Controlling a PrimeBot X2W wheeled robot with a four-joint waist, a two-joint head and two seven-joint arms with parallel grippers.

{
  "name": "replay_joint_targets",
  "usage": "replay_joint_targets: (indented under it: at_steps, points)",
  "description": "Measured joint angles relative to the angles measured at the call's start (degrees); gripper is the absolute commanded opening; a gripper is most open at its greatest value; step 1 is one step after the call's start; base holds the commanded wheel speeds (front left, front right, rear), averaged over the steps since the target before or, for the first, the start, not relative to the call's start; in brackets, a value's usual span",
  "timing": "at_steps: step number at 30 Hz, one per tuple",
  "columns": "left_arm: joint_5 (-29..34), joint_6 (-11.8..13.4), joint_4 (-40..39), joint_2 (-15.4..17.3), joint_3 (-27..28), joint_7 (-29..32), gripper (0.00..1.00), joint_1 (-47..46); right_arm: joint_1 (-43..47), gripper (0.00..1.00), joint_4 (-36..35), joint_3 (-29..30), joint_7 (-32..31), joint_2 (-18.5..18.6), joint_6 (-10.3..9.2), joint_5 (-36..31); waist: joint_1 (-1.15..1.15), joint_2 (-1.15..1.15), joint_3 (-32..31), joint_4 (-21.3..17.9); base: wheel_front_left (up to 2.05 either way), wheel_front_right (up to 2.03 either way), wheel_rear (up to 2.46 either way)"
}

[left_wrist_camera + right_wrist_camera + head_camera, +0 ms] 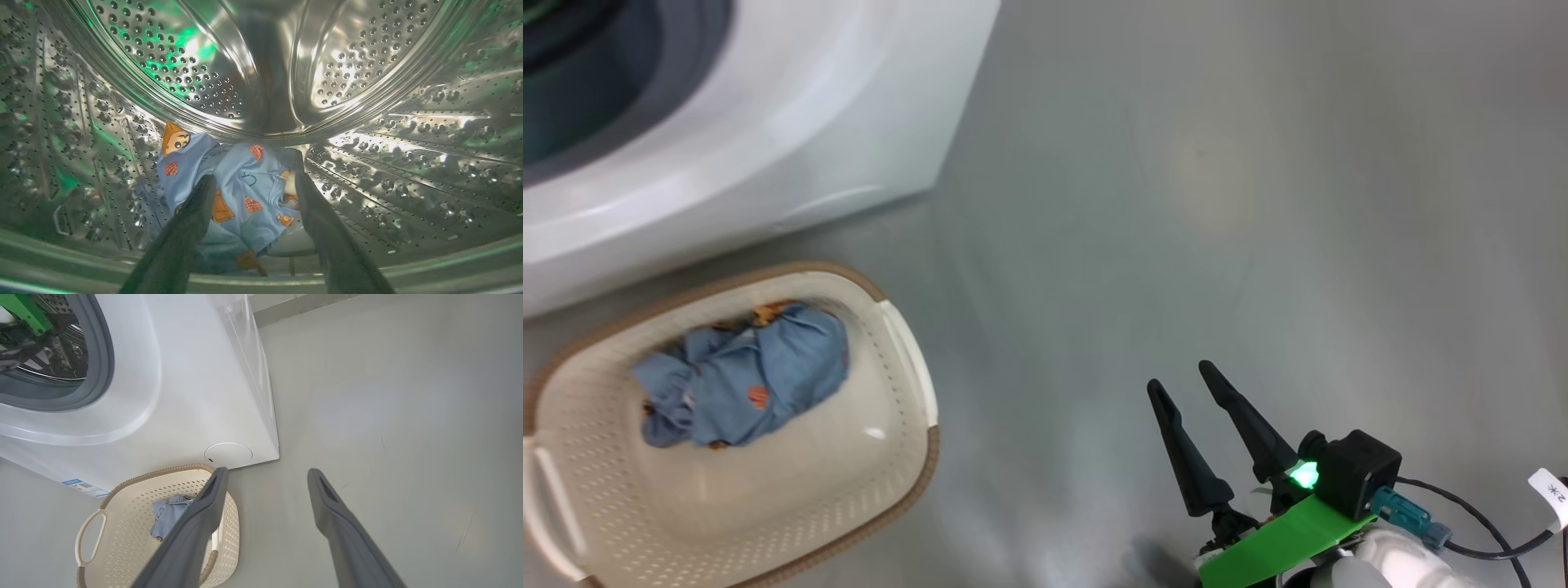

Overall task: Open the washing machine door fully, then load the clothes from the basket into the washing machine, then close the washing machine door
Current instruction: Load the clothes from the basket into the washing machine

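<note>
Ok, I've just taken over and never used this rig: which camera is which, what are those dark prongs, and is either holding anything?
The prongs are the robot's gripper fingers. The head camera looks down at the floor: washing machine upper left, basket with clothes in it, right gripper open and empty. The left wrist camera looks along the left gripper, inside the steel drum: fingers apart, one garment lying beyond them. The right wrist camera sees the machine's front and the basket.

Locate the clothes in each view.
Head view: clothes lower left, in the basket.
Left wrist view: centre, on the drum floor, framed by the open left end effector.
Right wrist view: bottom left, in the basket, partly behind right end effector.
Landmark: basket, head and right wrist; drum, both wrists.
</note>
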State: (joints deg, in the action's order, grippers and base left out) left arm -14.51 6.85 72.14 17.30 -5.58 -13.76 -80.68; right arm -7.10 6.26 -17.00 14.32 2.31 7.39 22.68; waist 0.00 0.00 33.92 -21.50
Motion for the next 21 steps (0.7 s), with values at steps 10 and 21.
replay_joint_targets:
  at_steps: [10,21]
  points:
    - [-1.54,0.46,-6.78,-4.04,1.15,-0.88,1.00,10.35,0.41,1.00,1.38,1.49,0.00,0.09,0.00,-1.49,0.00,0.00,-5.89,2.90,0.00,0.00,0.00]
    - [-1.47,-0.98,-21.52,-11.80,1.41,-0.88,1.00,28.77,2.40,1.00,2.23,3.72,0.00,0.24,0.00,-3.34,0.00,0.00,-12.80,8.11,0.00,0.00,0.00]
